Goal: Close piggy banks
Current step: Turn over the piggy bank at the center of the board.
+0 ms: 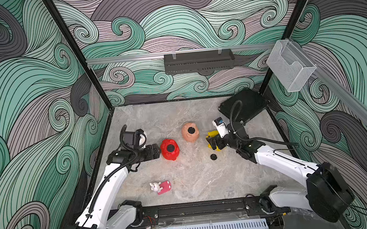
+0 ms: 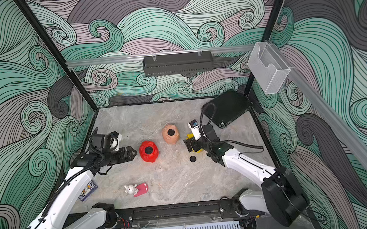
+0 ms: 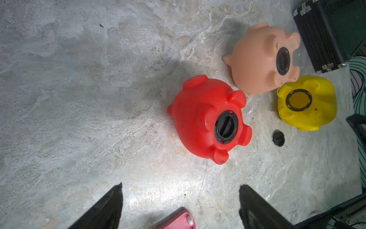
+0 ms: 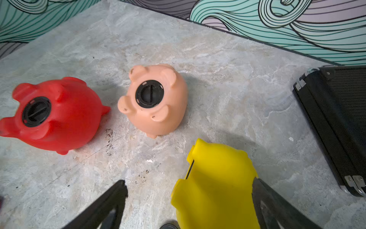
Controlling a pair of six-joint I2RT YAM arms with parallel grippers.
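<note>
Left gripper (image 3: 181,187): my jaws stand wide with nothing between them, tips just beside the red pig (image 1: 170,149) and not touching it.
Right gripper (image 4: 190,182): spread wide above the yellow pig (image 4: 215,188). Both fingers are still clear of it, so I have no grip on it.
Red pig: belly up near the middle of the table (image 1: 192,187), black plug seated in its hole.
Peach pig (image 1: 190,132): belly up just beyond the red one and apart from it, plug seated.
Yellow pig hole: open in the left wrist view, with only the black ring round it. In both top views my gripper hides most of the body, so I cannot call its tilt.
Loose plug (image 1: 213,157): flat on the table near the yellow pig, on the near side, apart from it.
Edges: the black case (image 1: 246,106) fills the far right corner, near my right wrist.
Open room: bare table between the pigs and the bunny toy (image 1: 155,187) at the front, and more across the far left.
</note>
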